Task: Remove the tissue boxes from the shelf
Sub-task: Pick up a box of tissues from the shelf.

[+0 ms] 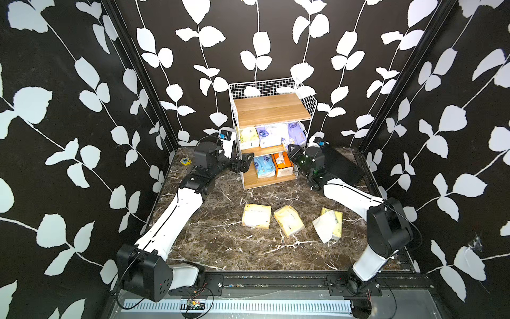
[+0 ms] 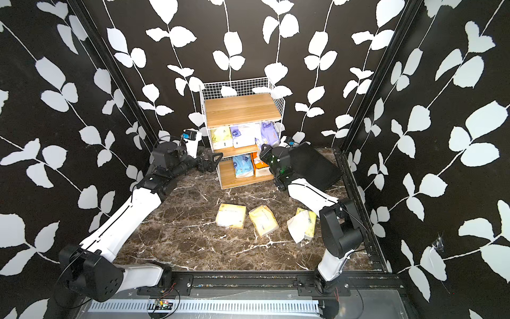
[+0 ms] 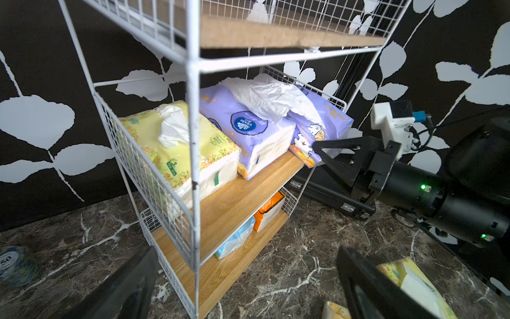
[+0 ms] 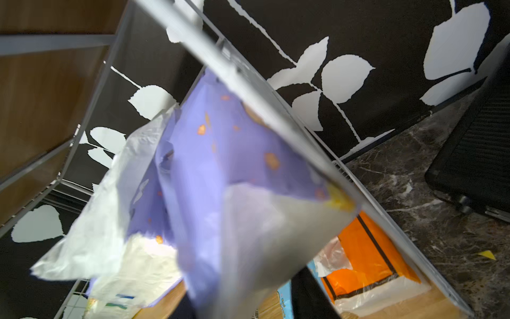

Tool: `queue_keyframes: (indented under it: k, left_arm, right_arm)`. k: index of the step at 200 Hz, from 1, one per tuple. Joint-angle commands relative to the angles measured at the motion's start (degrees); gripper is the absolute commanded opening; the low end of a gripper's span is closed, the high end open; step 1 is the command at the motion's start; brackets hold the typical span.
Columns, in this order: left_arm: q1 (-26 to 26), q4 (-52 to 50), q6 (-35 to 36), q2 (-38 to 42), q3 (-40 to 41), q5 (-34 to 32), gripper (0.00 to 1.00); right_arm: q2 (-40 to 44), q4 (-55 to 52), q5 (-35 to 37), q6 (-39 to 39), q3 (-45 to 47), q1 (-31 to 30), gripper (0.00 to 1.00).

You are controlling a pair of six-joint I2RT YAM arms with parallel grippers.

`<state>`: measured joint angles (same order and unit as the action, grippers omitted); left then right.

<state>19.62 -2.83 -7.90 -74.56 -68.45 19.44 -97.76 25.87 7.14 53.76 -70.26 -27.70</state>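
Marble bench (image 1: 215,237), bearing shelf (image 1: 271,109) at back, black case (image 1: 345,165) beside, three yellow packs (image 1: 256,216) (image 1: 289,221) (image 1: 329,225) in front.

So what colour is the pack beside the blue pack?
The soft rectangular pack is orange with black lines; right wrist view.

In both top views the cell is seen from high above its front edge, angled down toward the back wall, with the shelf (image 1: 271,109) at middle distance. By the left wrist camera the shelf is viewed closely from beside its front corner, high over the marble tabletop (image 3: 303,256). The tilted right wrist view is nearly filled by a lavender tissue pack (image 4: 220,154). The shelf's middle tier is shared by all.
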Motion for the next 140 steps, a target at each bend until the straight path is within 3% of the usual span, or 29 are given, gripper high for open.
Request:
queue_keyframes:
  k: [1,17,70,140]
  left_arm:
    - [0.07,1.34,0.25,0.82,0.6,0.77,0.99]
    - [0.05,1.34,0.34,0.74,0.59,0.65,0.99]
    - [0.07,1.06,0.73,0.92,0.59,0.42,0.99]
    - [0.07,0.55,1.4,2.13,0.51,-0.8,0.99]
  right_arm:
    - [2.21,3.48,1.05,-2.6,0.75,0.28,0.26]
    - [3.58,3.49,1.11,-3.11,1.66,0.24,0.17]
    - [10.11,1.34,1.67,-4.62,5.61,0.19,0.0]
    - [23.61,-5.75,-1.34,-8.13,16.65,-0.2,0.0]
